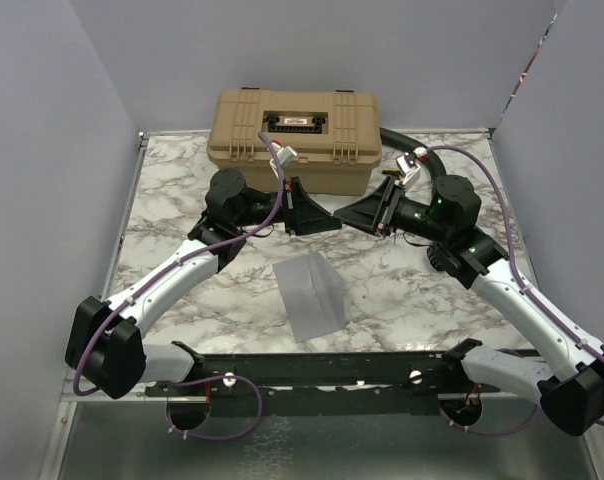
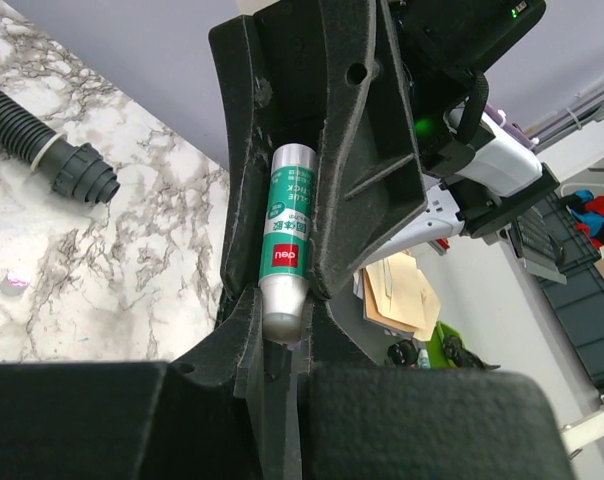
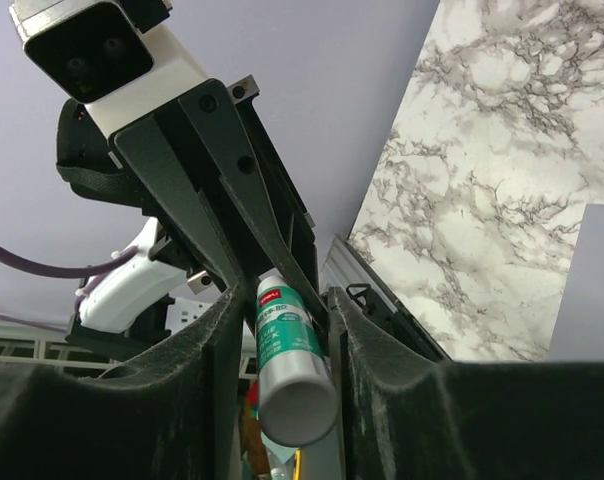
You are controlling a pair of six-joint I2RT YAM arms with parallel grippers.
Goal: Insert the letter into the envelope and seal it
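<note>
Left claw (image 1: 325, 219) and right claw (image 1: 349, 215) both clenched on one glue stick (image 2: 286, 250), tip to tip — envelope (image 1: 313, 296) lies flat below, on their near side, slightly left.

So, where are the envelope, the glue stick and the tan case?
envelope (image 1: 312, 298): top view, middle of its grey face
glue stick (image 2: 289, 225): left wrist view, its green label
tan case (image 1: 347, 120): top view, its lid

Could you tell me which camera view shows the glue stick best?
Left wrist: the glue stick shows lengthwise, with its green label visible. The right wrist view shows it mostly end-on. In the top view I cannot make it out.
</note>
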